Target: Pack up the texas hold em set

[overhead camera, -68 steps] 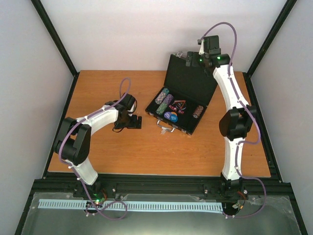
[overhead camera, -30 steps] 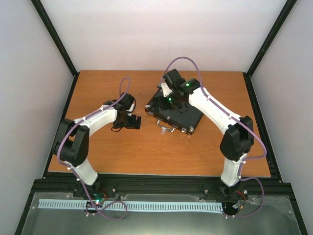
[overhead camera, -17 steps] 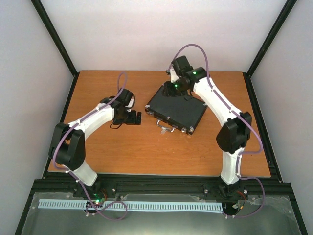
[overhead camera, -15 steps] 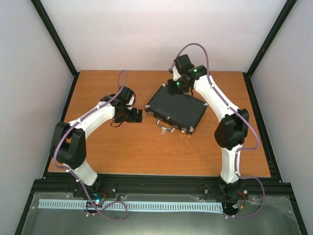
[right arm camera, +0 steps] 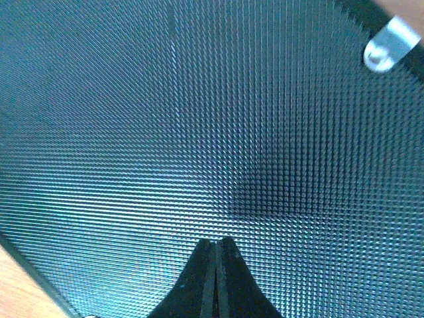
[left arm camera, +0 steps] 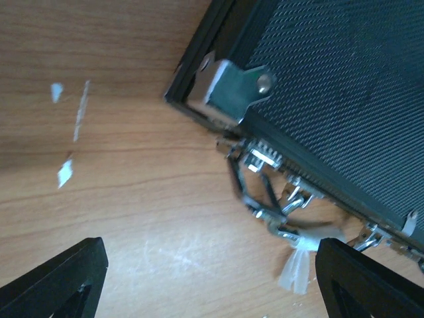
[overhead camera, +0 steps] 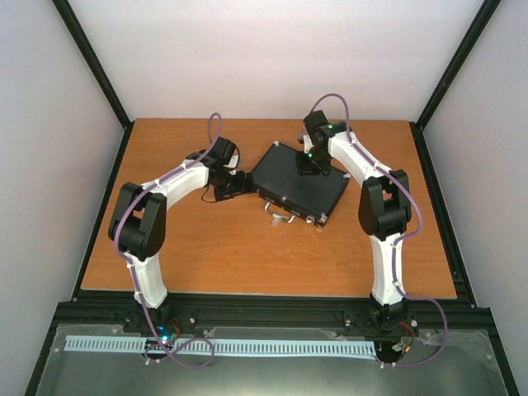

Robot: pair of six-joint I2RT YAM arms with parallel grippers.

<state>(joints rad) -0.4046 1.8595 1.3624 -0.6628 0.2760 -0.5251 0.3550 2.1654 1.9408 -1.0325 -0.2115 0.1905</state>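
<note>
While the overhead camera takes in the whole black case [overhead camera: 299, 188], shut and lying askew on the wooden table [overhead camera: 206, 256], it shows little of the fittings on the case's near edge beyond a glint of silver handle [overhead camera: 279, 216]. The left wrist camera fills that in. It shows a silver corner bracket [left arm camera: 228, 86] riveted onto the case's left corner. Just along the edge from it is a wire fitting, and whether it is the handle or a clasp, latched or not, cannot be told. A white tag [left arm camera: 297, 265] lies on the wood beside the metalwork. The right wrist camera sees almost nothing except the dimpled black lid [right arm camera: 199, 119], with one small silver plate [right arm camera: 391, 43] at the upper right and a sliver of wood at the lower left.

The left gripper [overhead camera: 244, 180] sits just beside the case's left corner. Its jaws are spread wide, with bare wood and the white tag showing between them and nothing in its grasp. In its own view, neither finger meets the case. The right gripper [overhead camera: 312, 165] is over the far part of the lid with its fingers pressed tightly together, holding nothing. Whether the tips actually rest on the lid cannot be told.
</note>
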